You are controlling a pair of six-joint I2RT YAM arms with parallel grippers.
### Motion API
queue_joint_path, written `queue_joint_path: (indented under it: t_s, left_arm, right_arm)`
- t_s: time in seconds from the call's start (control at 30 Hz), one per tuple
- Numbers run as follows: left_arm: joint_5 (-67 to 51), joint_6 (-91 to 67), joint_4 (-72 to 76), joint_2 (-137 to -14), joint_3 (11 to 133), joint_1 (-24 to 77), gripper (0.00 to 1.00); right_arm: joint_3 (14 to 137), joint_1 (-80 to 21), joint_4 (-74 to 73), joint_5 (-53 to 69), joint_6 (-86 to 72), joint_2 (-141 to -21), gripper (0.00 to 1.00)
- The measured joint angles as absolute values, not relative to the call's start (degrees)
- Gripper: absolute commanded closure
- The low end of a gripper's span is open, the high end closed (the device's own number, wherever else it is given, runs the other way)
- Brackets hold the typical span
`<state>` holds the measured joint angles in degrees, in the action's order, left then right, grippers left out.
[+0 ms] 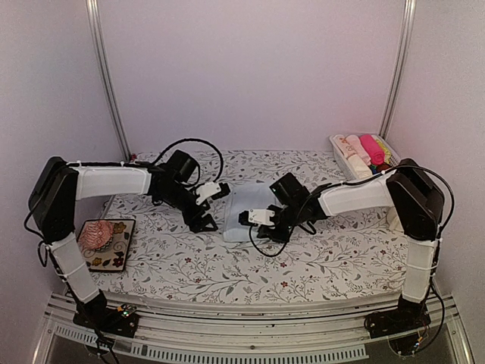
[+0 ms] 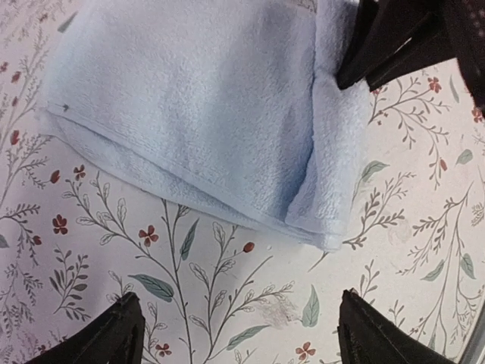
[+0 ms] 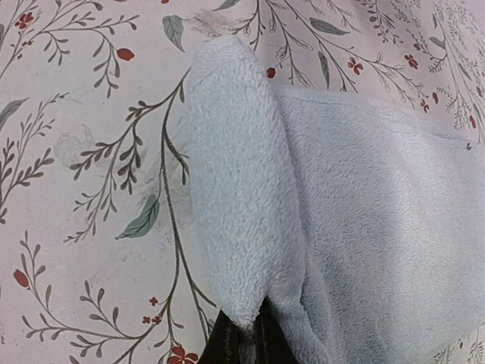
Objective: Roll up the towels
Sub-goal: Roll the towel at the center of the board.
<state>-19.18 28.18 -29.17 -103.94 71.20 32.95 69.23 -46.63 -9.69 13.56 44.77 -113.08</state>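
The light blue towel (image 1: 244, 206) lies folded on the flowered tablecloth mid-table. In the left wrist view the towel (image 2: 197, 106) has one end flap turned over onto itself. My right gripper (image 1: 255, 219) is shut on that turned-over flap (image 3: 231, 189), and its dark fingertips (image 3: 241, 341) pinch the flap's edge. My left gripper (image 1: 203, 221) is open and empty, its fingers (image 2: 114, 334) spread wide just above the tablecloth, a little short of the towel's long edge. A cream rolled cloth (image 1: 355, 157) lies in the bin at the back right.
A white bin (image 1: 338, 144) at the back right holds several rolled cloths, among them a hot-pink one (image 1: 372, 148). A patterned tray (image 1: 121, 254) at the left edge carries a pink knitted lump (image 1: 98, 234). The right gripper's black body (image 2: 402, 38) shows beside the towel.
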Motion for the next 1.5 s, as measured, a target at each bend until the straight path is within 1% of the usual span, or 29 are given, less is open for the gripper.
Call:
queue_joint_path:
  t_s: [0.27,0.4,0.5,0.63,0.83,1.0,1.1,1.3,1.37,1.4,1.47,1.5]
  left_arm:
    - [-10.68,33.71,-13.82,-95.57,54.87,40.18,0.23]
    - [-7.88,37.15,-7.51,-92.79,50.87,44.53,0.29]
    - [-5.80,39.57,-2.66,-91.85,49.78,46.65,0.35]
    - [-3.22,42.59,1.63,-92.16,49.10,48.84,0.40]
    - [-0.51,46.17,5.85,-96.29,49.08,51.96,0.41]
    - [1.76,48.25,7.01,-100.55,49.08,53.04,0.42]
    - [2.81,48.69,7.07,-101.71,49.08,53.49,0.44]
    - [4.95,49.23,8.47,-102.91,49.21,53.84,0.62]
    - [5.43,49.28,8.58,-104.25,49.58,53.87,0.66]
    - [5.52,49.28,8.58,-104.75,49.78,53.89,0.69]
    - [5.61,49.28,8.49,-105.62,50.26,53.89,0.82]
    - [5.63,49.10,8.36,-105.80,50.50,53.91,0.86]
  right_arm:
    - [81.10,-44.31,-23.14,23.24,36.93,-119.00,0.96]
    - [84.60,-43.51,-27.40,27.35,33.54,-121.60,0.95]
    - [87.07,-42.89,-30.22,30.39,31.44,-123.24,0.94]
    - [89.65,-42.28,-33.50,33.45,29.17,-124.88,0.93]
    - [92.64,-41.98,-38.24,37.19,27.51,-126.72,0.92]
    - [92.73,-41.87,-40.01,39.13,26.85,-126.96,0.92]
    - [92.73,-41.80,-40.75,39.62,26.74,-126.96,0.92]
    - [92.73,-41.52,-41.19,39.86,26.74,-126.96,0.92]
    - [92.73,-41.43,-41.25,39.94,26.76,-126.96,0.92]
    - [92.73,-41.36,-41.30,40.01,26.76,-126.96,0.92]
    - [92.73,-41.19,-41.36,40.07,26.74,-126.96,0.90]
    - [92.73,-41.15,-41.39,40.10,26.74,-126.96,0.88]
